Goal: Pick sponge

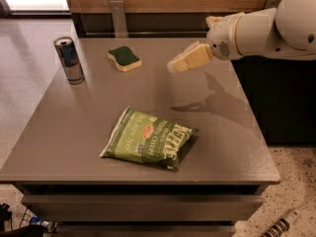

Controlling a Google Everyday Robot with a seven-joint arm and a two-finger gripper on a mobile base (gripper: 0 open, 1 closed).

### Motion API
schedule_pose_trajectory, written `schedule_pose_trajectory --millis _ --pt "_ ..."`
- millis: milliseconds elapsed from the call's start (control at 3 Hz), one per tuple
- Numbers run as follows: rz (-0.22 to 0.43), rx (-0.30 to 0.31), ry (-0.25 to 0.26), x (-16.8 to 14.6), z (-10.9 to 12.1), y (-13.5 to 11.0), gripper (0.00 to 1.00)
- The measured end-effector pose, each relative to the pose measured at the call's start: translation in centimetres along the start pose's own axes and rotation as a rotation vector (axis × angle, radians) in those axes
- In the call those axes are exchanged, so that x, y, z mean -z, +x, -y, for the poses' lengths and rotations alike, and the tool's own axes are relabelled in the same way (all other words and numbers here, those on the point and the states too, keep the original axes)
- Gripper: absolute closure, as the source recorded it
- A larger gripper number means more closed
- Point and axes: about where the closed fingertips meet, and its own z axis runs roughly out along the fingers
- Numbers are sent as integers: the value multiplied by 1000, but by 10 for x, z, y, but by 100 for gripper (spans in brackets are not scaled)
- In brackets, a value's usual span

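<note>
The sponge, dark green on top with pale yellow foam below, lies flat near the far edge of the grey table, left of centre. My gripper hangs in the air above the table, to the right of the sponge and apart from it. It points left toward the sponge and holds nothing that I can see. The white arm reaches in from the right edge of the view.
A blue and silver drink can stands upright at the far left of the table. A large green chip bag lies flat near the front centre. A wooden wall and metal post run behind the table.
</note>
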Motion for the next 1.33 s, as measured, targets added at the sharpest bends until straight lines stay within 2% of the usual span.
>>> schedule_pose_trajectory --millis 333,667,1000,1333 --pt "33 2 41 -5 11 -8 0" --pt "35 2 39 -6 11 -8 0" --pt "113 -27 -7 -75 25 -7 0" --pt "187 -77 -65 -161 31 -6 0"
